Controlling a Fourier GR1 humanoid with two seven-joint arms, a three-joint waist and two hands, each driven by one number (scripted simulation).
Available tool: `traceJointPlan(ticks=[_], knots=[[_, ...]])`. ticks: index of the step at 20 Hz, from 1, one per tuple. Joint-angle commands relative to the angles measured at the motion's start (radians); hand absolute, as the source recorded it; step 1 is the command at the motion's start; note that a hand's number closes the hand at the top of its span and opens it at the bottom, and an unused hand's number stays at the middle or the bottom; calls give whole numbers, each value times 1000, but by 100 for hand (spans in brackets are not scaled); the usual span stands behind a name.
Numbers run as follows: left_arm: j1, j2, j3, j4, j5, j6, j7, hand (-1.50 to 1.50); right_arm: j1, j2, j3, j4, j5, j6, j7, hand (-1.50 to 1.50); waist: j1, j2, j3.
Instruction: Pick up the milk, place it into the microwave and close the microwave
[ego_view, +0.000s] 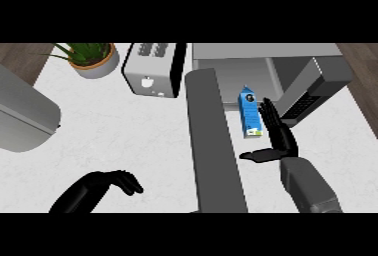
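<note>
The milk (250, 111) stands just right of the frame's middle, in front of the open microwave (236, 52). The right hand (279, 134) is just beside it, fingers straight and apart. It should wrap round the milk's middle, then lift.

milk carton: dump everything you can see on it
The milk carton is a tall, narrow blue box, cardboard by its look, with a gabled top, a dark round mark near the top and a white-green patch at its lower end. It sits before the open microwave, between the door and the right hand, whose straight fingers lie along its right side, seemingly touching.
</note>
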Motion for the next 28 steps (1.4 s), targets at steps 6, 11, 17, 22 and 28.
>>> traceJointPlan(ticks=[6,11,17,22,28], knots=[[-169,-4,-69,165,-144,103,-11,150,296,-25,39,-231,-28,51,-42,-150,-24,-2,-2],[-208,-4,-197,255,-266,195,-100,150,495,-93,44,-375,-70,150,-85,-150,-31,1,-2],[-274,-4,-303,405,-281,310,-178,150,683,-175,47,-644,-173,285,-3,-150,-21,5,-2],[-387,-4,-424,557,-219,439,-229,150,789,-154,68,-878,-265,304,67,-150,-18,12,-2],[-364,-3,-698,606,-139,598,-183,150,881,-134,140,-1099,-359,364,151,-150,-29,12,-2]])
